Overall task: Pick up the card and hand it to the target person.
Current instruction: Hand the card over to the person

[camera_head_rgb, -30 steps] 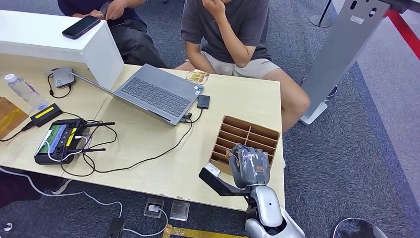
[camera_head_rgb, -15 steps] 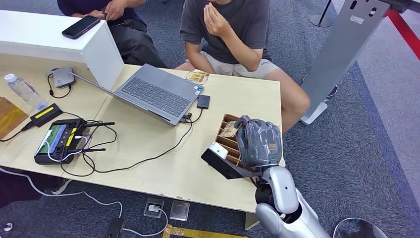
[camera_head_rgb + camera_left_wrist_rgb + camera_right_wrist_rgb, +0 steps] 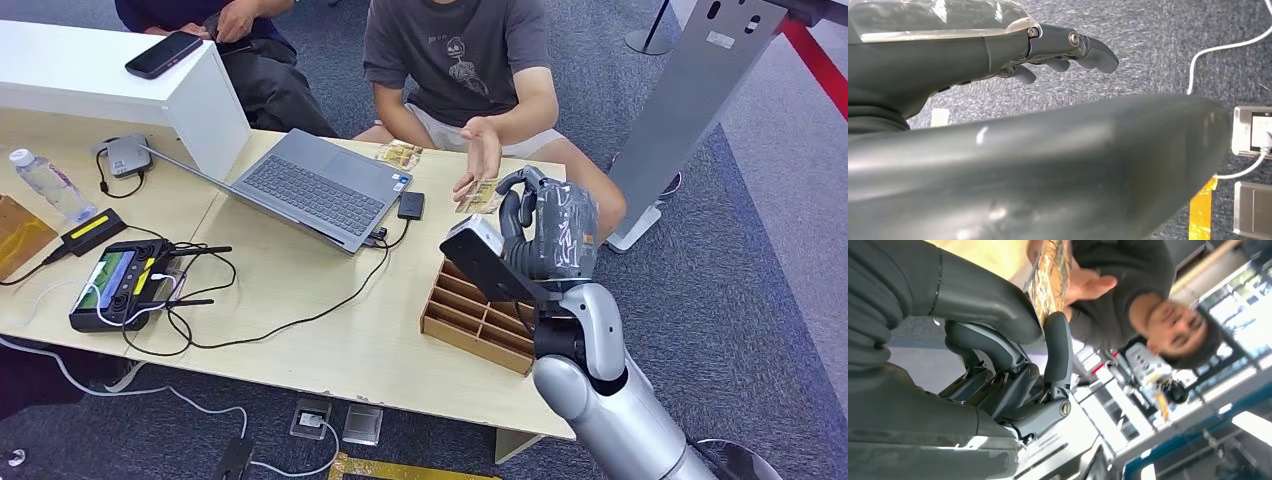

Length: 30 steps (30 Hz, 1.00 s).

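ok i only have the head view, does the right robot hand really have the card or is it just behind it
Observer: It has it. In the right wrist view the card is pinched between the thumb and a finger of the right robot hand.
Operator: good, and the left robot hand, i cant see it from here
Observer: The left wrist view shows the left robot hand hanging over the carpet, fingers apart, holding nothing.
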Each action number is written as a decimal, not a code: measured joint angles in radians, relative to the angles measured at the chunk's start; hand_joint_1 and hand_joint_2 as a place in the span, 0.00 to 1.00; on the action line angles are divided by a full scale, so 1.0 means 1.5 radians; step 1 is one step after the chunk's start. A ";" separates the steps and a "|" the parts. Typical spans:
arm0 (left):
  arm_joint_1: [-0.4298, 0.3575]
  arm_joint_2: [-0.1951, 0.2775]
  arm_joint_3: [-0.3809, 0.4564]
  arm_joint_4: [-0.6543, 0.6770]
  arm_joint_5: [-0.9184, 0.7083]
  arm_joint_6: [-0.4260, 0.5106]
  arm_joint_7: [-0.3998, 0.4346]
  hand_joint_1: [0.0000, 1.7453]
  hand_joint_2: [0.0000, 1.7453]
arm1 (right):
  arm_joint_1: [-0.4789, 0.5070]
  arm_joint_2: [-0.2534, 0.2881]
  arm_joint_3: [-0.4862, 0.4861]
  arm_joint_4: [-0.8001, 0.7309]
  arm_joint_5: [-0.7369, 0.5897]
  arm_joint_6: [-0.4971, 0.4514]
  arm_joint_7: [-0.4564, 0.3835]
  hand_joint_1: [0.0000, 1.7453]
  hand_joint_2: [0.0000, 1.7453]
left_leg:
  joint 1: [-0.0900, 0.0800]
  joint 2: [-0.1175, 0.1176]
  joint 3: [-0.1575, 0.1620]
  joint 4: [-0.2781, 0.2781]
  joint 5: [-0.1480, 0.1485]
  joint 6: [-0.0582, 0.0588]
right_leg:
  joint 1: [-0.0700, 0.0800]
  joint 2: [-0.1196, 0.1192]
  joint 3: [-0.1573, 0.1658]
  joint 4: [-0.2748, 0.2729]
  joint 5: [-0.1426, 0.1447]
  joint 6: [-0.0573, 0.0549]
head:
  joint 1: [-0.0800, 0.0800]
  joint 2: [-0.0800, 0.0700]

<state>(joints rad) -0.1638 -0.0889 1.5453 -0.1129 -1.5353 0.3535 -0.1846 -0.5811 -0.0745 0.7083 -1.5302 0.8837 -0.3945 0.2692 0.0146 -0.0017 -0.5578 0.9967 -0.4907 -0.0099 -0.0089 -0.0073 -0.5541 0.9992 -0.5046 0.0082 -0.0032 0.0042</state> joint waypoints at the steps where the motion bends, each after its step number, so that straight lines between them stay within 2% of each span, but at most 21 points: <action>1: 0.000 0.000 0.000 0.000 -0.005 -0.002 -0.001 0.00 0.00 | -0.007 0.000 -0.005 0.015 -0.004 -0.016 -0.001 0.89 1.00 | 0.000 0.000 0.000 0.000 0.000 0.000 | 0.000 0.000 0.000 0.000 0.000 0.000 | 0.000 0.000; 8: -0.001 0.000 -0.002 0.000 -0.023 -0.006 -0.003 0.00 0.00 | -0.077 0.005 -0.036 0.153 0.037 -0.114 -0.002 0.89 1.00 | 0.000 0.000 0.000 0.000 0.000 0.000 | 0.000 0.000 0.000 0.000 0.000 0.000 | 0.000 0.000; 14: -0.001 0.000 -0.005 0.000 -0.023 -0.006 -0.003 0.00 0.00 | -0.134 0.025 -0.048 0.273 0.078 -0.149 -0.004 0.86 1.00 | 0.000 0.000 0.000 0.000 0.000 0.000 | 0.000 0.000 0.000 0.000 0.000 0.000 | -0.001 0.000; 15: -0.001 0.000 -0.005 0.000 -0.023 -0.006 -0.003 0.00 0.00 | -0.142 0.031 -0.050 0.293 0.079 -0.152 -0.007 0.81 1.00 | 0.000 0.000 0.000 0.000 0.000 0.000 | 0.000 0.000 0.000 0.000 0.000 0.000 | -0.001 0.000; 16: -0.002 0.000 -0.005 0.000 -0.023 -0.006 -0.003 0.00 0.00 | -0.149 0.036 -0.051 0.313 0.080 -0.155 -0.011 0.65 1.00 | 0.000 0.000 0.000 0.000 0.000 0.000 | 0.000 0.000 0.000 0.000 0.000 0.000 | -0.001 0.000; 19: -0.002 0.000 -0.006 0.000 -0.023 -0.005 -0.003 0.00 0.00 | -0.160 0.052 -0.053 0.359 0.078 -0.164 -0.024 0.09 1.00 | 0.000 0.000 0.000 0.000 0.000 0.000 | 0.000 0.000 0.000 0.000 0.000 0.000 | 0.000 0.000; 20: -0.002 0.000 -0.006 0.000 -0.023 -0.005 -0.003 0.00 0.00 | -0.162 0.058 -0.053 0.371 0.077 -0.166 -0.029 0.02 1.00 | 0.000 0.000 0.000 0.000 0.000 0.000 | 0.000 0.000 0.000 0.000 0.000 0.000 | 0.000 0.000; 30: -0.002 0.000 -0.006 0.000 -0.023 -0.003 -0.003 0.00 0.00 | -0.167 0.099 -0.053 0.454 0.065 -0.170 -0.056 0.00 1.00 | 0.000 0.000 0.000 0.000 0.000 0.000 | 0.000 0.000 0.000 0.000 0.000 0.000 | 0.000 0.000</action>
<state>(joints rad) -0.1662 -0.0889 1.5366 -0.1129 -1.5697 0.3483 -0.1888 -0.8309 0.0746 0.6287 -0.8498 0.9814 -0.6494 0.1860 0.0146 -0.0018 -0.5581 0.9967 -0.4906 -0.0099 -0.0089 -0.0074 -0.5548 0.9997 -0.5044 0.0083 -0.0037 0.0042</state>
